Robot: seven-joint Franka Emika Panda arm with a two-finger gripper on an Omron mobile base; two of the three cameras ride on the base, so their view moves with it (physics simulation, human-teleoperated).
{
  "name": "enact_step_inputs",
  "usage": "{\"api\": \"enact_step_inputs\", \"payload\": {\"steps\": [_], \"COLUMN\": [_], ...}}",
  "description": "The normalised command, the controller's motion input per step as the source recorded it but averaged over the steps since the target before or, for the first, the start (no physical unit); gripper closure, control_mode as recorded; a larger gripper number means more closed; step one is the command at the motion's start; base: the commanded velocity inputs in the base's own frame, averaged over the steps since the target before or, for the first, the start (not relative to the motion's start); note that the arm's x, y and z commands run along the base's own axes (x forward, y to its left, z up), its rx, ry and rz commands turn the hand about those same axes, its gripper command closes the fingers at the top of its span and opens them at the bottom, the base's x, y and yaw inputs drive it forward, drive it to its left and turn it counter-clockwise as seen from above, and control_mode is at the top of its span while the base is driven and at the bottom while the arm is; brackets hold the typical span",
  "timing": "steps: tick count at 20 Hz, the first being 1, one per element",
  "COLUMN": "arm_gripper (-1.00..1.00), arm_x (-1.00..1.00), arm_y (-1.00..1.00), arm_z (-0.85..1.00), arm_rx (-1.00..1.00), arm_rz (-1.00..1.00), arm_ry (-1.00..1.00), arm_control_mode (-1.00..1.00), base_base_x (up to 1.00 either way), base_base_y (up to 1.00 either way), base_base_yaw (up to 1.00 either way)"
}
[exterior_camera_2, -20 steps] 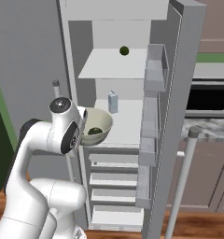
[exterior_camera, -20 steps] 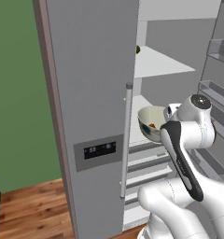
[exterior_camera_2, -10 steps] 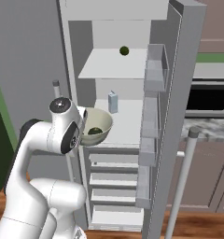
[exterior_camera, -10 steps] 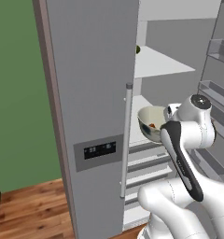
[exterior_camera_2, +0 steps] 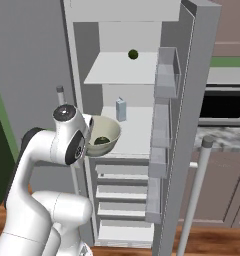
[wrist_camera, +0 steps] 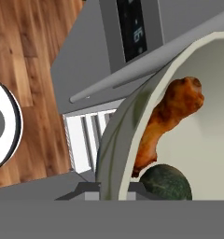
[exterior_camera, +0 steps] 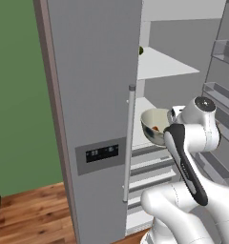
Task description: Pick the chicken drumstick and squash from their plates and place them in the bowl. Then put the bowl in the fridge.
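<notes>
Bowl [exterior_camera_2: 103, 136], cream-beige, hung in air at open fridge [exterior_camera_2: 142, 100], level with its middle shelf [exterior_camera_2: 137, 131], at shelf's front edge. Chicken drumstick [wrist_camera: 167, 116] and dark green squash [wrist_camera: 166, 183] lay inside bowl, touching. Gripper [wrist_camera: 115, 186] was closed tight on bowl rim, wall pinched between fingers. Small carton [exterior_camera_2: 121, 109] stood upright on same shelf, behind bowl. Dark round item [exterior_camera_2: 133, 54] sat on shelf above. Dispenser panel [exterior_camera: 98, 154] on shut fridge door, left of bowl.

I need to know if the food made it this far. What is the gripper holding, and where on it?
The gripper holds the bowl by its rim, with the drumstick and squash inside.
</notes>
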Motion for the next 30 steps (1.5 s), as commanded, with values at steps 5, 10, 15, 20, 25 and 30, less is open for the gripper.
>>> {"api": "enact_step_inputs", "payload": {"steps": [5, 10, 15, 20, 25, 30], "arm_gripper": [1.0, 1.0, 1.0, 1.0, 1.0, 1.0], "arm_x": [0.0, 0.0, 0.16, 0.34, 0.52, 0.56], "arm_y": [0.0, -0.19, -0.28, -0.21, -0.09, -0.05], "arm_z": [0.0, -0.06, -0.07, -0.08, -0.18, -0.19], "arm_rx": [0.0, 0.0, 0.0, 0.0, -0.03, -0.05], "arm_rz": [0.0, 0.0, -0.01, 0.02, 0.01, 0.01], "arm_ry": [0.0, 0.0, 0.0, 0.0, 0.0, 0.0], "arm_control_mode": [-1.0, -1.0, -1.0, -1.0, -1.0, -1.0], "base_base_x": [0.0, 0.0, 0.0, 0.0, 0.0, 0.0], "base_base_y": [0.0, 0.0, 0.0, 0.0, 0.0, 0.0], "base_base_yaw": [0.0, 0.0, 0.0, 0.0, 0.0, 0.0]}}
